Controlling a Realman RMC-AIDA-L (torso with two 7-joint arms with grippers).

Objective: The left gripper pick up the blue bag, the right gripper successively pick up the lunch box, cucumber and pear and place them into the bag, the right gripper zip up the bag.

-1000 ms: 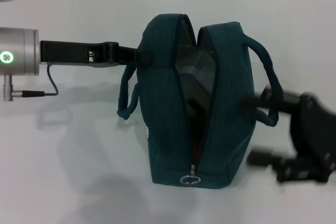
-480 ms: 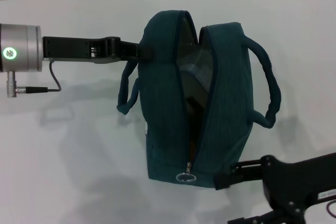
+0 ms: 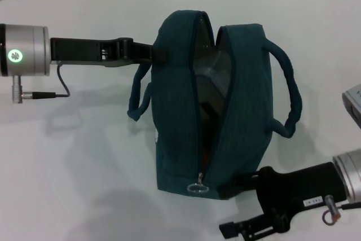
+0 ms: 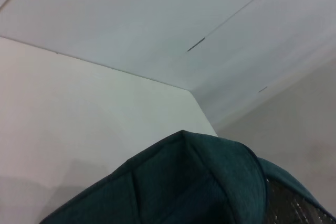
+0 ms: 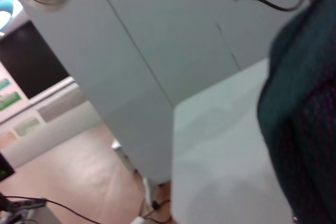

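The left gripper [image 3: 155, 53] is clamped on the top edge of the blue bag [image 3: 217, 105], holding up its left side. The bag stands on the white table [image 3: 79, 167], its top gaping, the zipper pull [image 3: 197, 187] at the near end. The right gripper [image 3: 240, 204] sits at the bag's near right corner, fingers spread apart.
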